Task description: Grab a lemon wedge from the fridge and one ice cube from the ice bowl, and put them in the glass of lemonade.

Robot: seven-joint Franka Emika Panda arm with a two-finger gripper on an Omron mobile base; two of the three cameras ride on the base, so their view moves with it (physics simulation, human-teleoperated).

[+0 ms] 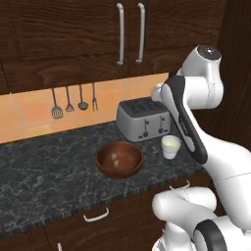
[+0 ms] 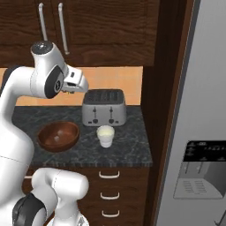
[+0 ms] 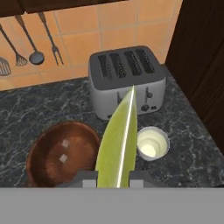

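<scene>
The lemon wedge (image 3: 119, 144) is seen clamped between the two dark finger tips of the gripper (image 3: 113, 175) in the hand view, so the pincer is clenched on it; the yellow-green wedge rises from the tips toward the middle of that view, looming large because it sits close to the camera. In the base views the hand is held up in the air above the counter (image 1: 44, 176), near the toaster (image 1: 143, 118), and the finger tips themselves cannot be made out there. The glass of lemonade (image 1: 170, 146) stands upright on the dark speckled counter, just in front of the toaster and to the right of the ice bowl (image 1: 119, 159), close to it but not touching. The pale tumbler is also seen in the right base view (image 2: 105, 135) and in the hand view (image 3: 152, 143), where it lies just beside the wedge's right edge. The reddish-brown bowl is seen in the right base view (image 2: 58, 136) and in the hand view (image 3: 61, 153), with two small pale ice cubes (image 3: 64, 150) resting on its bottom. The silver four-slot toaster (image 3: 127, 81) is set against the orange tiled wall (image 1: 29, 112), where four utensils (image 1: 73, 102) are hung. The grey fridge (image 2: 198, 132) with its black dispenser panel (image 2: 204, 170) is seen at the right of the right base view, its door shut. Dark wooden cabinets (image 1: 73, 34) with long handles are mounted above the counter, and drawers (image 2: 110, 190) are seen below it.
</scene>
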